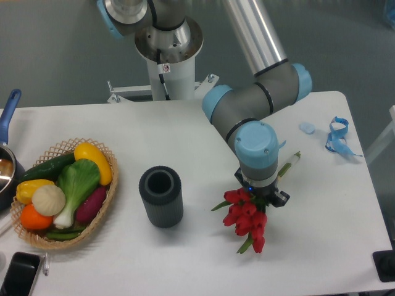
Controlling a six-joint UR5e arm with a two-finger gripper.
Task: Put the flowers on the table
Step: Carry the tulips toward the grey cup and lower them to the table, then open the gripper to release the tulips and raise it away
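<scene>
The flowers [248, 217] are a bunch of red tulip buds with green stems, lying slantwise low over the white table [203, 142] right of centre. The buds point to the front and the stem ends [290, 164] stick out to the back right. My gripper [261, 196] points straight down over the middle of the bunch and is shut on it. The flowers hide part of the fingers. I cannot tell whether the buds touch the tabletop.
A dark grey cylinder [161, 197] stands upright left of the flowers. A wicker basket [108, 197] of vegetables sits at the left. A blue ribbon [337, 136] and a small pale piece [307, 127] lie at the back right. A pot [7, 161] and a phone [18, 274] are at the left edge.
</scene>
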